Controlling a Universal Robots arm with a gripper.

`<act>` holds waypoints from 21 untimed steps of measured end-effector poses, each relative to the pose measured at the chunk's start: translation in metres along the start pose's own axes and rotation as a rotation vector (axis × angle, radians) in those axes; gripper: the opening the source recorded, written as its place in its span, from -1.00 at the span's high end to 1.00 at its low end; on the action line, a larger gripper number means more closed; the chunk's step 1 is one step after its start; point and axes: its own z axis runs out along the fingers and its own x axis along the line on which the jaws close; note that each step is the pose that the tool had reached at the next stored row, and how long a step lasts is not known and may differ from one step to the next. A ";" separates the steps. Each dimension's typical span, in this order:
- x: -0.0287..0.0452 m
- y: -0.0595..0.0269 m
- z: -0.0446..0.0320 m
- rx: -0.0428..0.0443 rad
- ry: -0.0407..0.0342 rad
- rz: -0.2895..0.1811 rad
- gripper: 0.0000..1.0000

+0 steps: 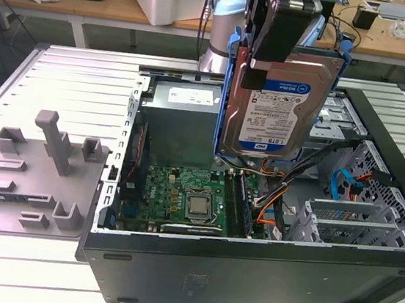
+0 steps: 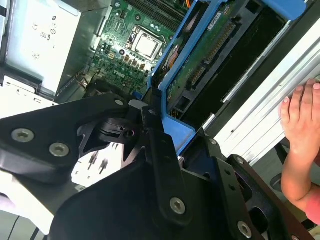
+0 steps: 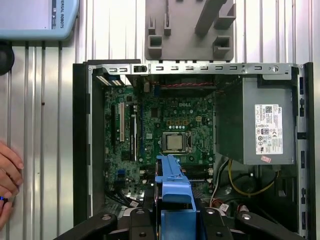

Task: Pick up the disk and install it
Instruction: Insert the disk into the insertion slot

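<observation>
The disk (image 1: pixel 282 106), a silver hard drive with a white and blue label in a blue plastic carrier, hangs nearly upright above the open computer case (image 1: pixel 246 275). My gripper (image 1: pixel 261 63) is shut on the drive's upper edge, one black finger lying over the label side. In the second wrist view the drive's green circuit-board underside and blue carrier (image 2: pixel 200 70) run away from the black fingers (image 2: pixel 162 150). In the first wrist view the carrier (image 3: pixel 172 182) shows edge-on over the motherboard (image 3: pixel 165 135), clamped in the gripper (image 3: pixel 172 217).
A grey moulded fixture (image 1: pixel 45 169) lies on the slatted table at the exterior view's left. Inside the case are a power supply (image 3: pixel 260 125), coloured cables (image 1: pixel 270 204) and a metal drive cage (image 1: pixel 349 221). A person's hand (image 2: pixel 300 135) rests on the table beside the case.
</observation>
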 end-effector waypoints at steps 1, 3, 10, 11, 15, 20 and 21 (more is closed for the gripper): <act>0.0000 -0.0002 0.0000 0.0000 0.0000 0.000 0.26; 0.0001 -0.0003 0.0000 0.0000 -0.0003 0.000 0.26; 0.0019 -0.0061 -0.0002 0.0000 -0.0003 0.000 0.26; 0.0022 -0.0073 -0.0002 0.0000 -0.0003 0.000 0.26; 0.0049 -0.0132 -0.0004 0.0000 -0.0003 0.000 0.26; 0.0124 -0.0209 -0.0005 0.0000 -0.0006 0.000 0.26; 0.0138 -0.0220 -0.0006 0.0000 -0.0007 0.000 0.26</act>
